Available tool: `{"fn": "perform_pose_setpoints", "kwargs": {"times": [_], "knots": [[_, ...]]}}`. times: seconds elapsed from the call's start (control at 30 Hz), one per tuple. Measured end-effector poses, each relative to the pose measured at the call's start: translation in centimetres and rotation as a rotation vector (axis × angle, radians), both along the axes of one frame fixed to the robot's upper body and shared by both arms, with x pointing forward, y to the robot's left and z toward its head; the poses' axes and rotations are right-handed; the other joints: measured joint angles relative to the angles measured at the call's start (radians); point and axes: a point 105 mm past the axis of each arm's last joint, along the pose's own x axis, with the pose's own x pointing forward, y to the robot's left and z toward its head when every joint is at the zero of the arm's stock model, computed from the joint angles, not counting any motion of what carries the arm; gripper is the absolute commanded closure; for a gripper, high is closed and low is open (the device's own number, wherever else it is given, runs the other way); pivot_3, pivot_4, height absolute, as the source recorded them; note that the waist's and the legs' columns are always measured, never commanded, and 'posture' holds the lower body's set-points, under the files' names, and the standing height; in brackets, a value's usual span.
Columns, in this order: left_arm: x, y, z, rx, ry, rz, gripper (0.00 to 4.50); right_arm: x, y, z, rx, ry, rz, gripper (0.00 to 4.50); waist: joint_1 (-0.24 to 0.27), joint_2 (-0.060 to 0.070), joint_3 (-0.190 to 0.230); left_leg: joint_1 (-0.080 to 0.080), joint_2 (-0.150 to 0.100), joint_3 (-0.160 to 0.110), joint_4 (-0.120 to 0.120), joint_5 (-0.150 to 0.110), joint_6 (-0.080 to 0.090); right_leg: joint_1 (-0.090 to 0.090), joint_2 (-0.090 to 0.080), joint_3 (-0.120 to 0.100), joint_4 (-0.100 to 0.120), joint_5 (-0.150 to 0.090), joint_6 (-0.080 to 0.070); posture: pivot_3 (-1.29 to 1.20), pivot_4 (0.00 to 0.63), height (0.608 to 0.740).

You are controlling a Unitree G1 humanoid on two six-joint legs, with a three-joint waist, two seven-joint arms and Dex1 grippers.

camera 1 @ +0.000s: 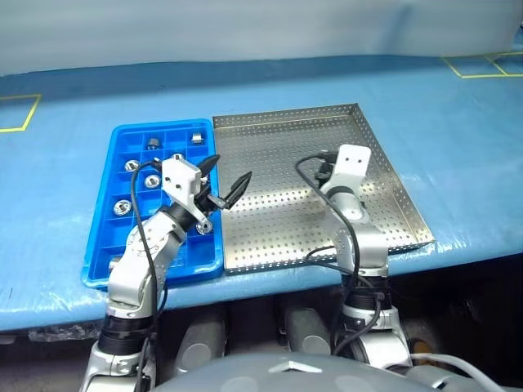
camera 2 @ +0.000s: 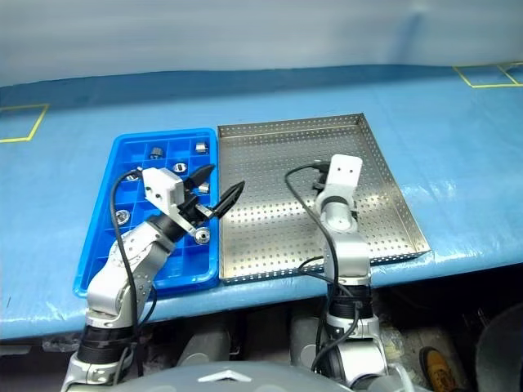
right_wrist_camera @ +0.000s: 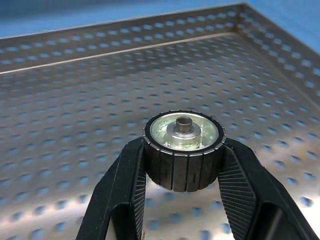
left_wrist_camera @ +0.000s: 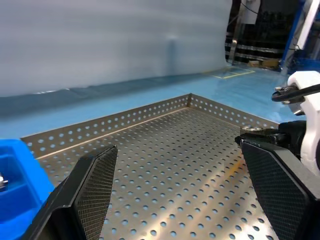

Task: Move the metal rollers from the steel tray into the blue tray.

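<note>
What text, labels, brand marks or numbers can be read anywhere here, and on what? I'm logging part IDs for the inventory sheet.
None can be read.
The metal roller held in the right gripper: ribbed side and plain hub, no marking.
The steel tray and the blue tray: no label or number.
The left gripper, open: white housing, nothing printed.
The yellow lines on the blue table cover are outlines, not writing.

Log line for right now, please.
right pincer: shut on roller over steel tray | left pincer: open, empty | blue tray: several rollers
</note>
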Motion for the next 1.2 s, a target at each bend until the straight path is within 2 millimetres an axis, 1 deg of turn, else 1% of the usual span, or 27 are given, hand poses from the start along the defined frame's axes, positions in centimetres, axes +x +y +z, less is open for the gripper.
{"fn": "perform_pose_setpoints", "kwargs": {"times": [0.07,0.13,0.27,0.3,0.37,0.47,0.53,0.6,0.67,0.77,0.87,1.03,1.2], "knots": [[-0.7,1.0,-0.3,0.024,-0.017,0.027,0.13,-0.5,2.4,0.2,-0.022,-0.004,0.172,2.8,0.005,0.0,0.0,0.0,0.0,0.0,-0.001,0.0,0.0,0.0,0.0,0.0,-0.001,-0.001,-0.001,0.08,0.15,0.74],[-2.0,2.5,-0.4,0.044,-0.039,0.059,0.13,-1.3,4.9,0.6,-0.058,-0.02,0.361,2.8,0.011,0.0,0.0,-0.001,0.0,0.0,-0.001,0.0,0.0,-0.001,-0.001,0.0,-0.002,-0.002,-0.004,0.11,0.15,0.74],[-3.9,5.0,-0.4,0.086,-0.071,0.122,0.13,-2.9,9.0,1.4,-0.092,-0.048,0.639,2.8,0.04,-0.001,0.001,-0.001,0.001,-0.002,-0.002,0.0,-0.001,-0.001,-0.001,-0.002,-0.002,-0.003,-0.005,0.16,0.15,0.74],[-4.1,5.4,-0.4,0.089,-0.083,0.136,0.13,-3.2,9.6,1.6,-0.092,-0.055,0.68,2.8,0.047,-0.001,0.001,-0.001,0.001,-0.002,-0.001,0.0,-0.001,-0.001,-0.001,-0.002,-0.002,-0.003,-0.005,0.17,0.15,0.74],[-5.1,6.6,-0.4,0.106,-0.092,0.174,0.13,-4.0,11.5,2.0,-0.093,-0.068,0.795,2.8,0.064,-0.002,0.002,-0.001,0.0,-0.003,-0.001,0.0,-0.001,0.0,-0.001,-0.003,-0.003,-0.003,-0.005,0.19,0.15,0.74],[-6.5,8.1,-1.3,0.102,-0.05,0.23,0.13,-5.3,13.4,2.3,-0.09,-0.083,0.915,2.8,0.079,-0.002,0.002,-0.002,0.0,-0.003,-0.001,0.0,-0.001,0.0,-0.002,-0.003,-0.004,-0.003,-0.005,0.21,0.15,0.74],[-7.1,8.5,-1.5,0.088,-0.051,0.256,0.13,-6.1,14.5,2.1,-0.091,-0.082,0.982,2.8,0.09,-0.002,0.002,-0.002,0.0,-0.004,-0.001,-0.001,-0.001,0.0,-0.002,-0.004,-0.006,-0.003,-0.005,0.22,0.15,0.74],[-8.1,8.8,-2.2,0.064,-0.031,0.283,0.13,-7.4,16.2,2.0,-0.088,-0.087,1.072,2.8,0.098,-0.003,0.002,-0.003,0.0,-0.004,-0.002,-0.001,-0.001,0.0,-0.002,-0.005,-0.007,-0.003,-0.004,0.23,0.15,0.74],[-8.8,9.0,-2.9,0.046,-0.01,0.307,0.13,-8.4,17.3,1.5,-0.087,-0.074,1.136,2.8,0.101,-0.003,0.002,-0.003,0.0,-0.004,-0.002,-0.001,-0.001,0.0,-0.002,-0.005,-0.008,-0.003,-0.004,0.24,0.15,0.74],[-9.8,9.4,-4.2,0.033,0.028,0.333,0.13,-9.5,18.3,0.3,-0.091,-0.03,1.2,2.8,0.106,-0.003,0.002,-0.004,0.0,-0.005,-0.002,-0.001,-0.002,-0.001,-0.002,-0.006,-0.009,-0.003,-0.004,0.24,0.15,0.74],[-10.7,9.3,-4.8,0.042,0.055,0.313,0.13,-10.5,18.7,-0.5,-0.086,-0.002,1.244,2.8,0.111,-0.003,0.002,-0.004,0.0,-0.006,-0.002,-0.002,-0.002,-0.002,-0.002,-0.007,-0.011,-0.003,-0.004,0.25,0.15,0.74],[-11.4,8.8,-5.4,0.05,0.09,0.253,0.13,-11.3,18.5,-1.2,-0.101,0.033,1.289,2.8,0.114,-0.003,0.002,-0.004,0.0,-0.008,-0.002,-0.002,-0.002,-0.002,-0.002,-0.009,-0.013,-0.003,-0.004,0.25,0.15,0.74],[-11.6,8.6,-5.7,0.069,0.121,0.204,0.13,-11.9,18.1,-1.3,-0.123,0.038,1.328,2.8,0.12,-0.002,0.002,-0.004,0.0,-0.009,-0.002,-0.003,-0.002,-0.002,-0.001,-0.01,-0.013,-0.003,-0.004,0.24,0.15,0.74]]}}
